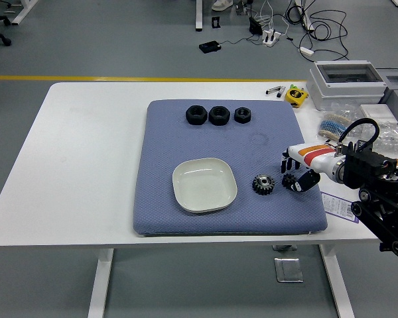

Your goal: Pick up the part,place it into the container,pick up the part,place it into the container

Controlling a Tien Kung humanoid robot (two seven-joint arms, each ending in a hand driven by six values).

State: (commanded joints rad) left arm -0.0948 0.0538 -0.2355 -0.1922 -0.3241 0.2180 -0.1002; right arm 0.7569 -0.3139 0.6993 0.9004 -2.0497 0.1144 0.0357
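Note:
A white square bowl sits on the blue mat, near its front. To the bowl's right lies a black toothed gear, and just right of that a smaller black gear. My right hand, white with orange stripes, hovers over the small gear. Its fingers hang down behind the gear and its thumb sits at the gear's right side. The hand is open and the gear still rests on the mat. Three black nuts line the mat's far edge.
On the table's right stand a grey lidded box, a yellow tape measure, plastic bags of small parts and a label card. The white table is bare left of the mat.

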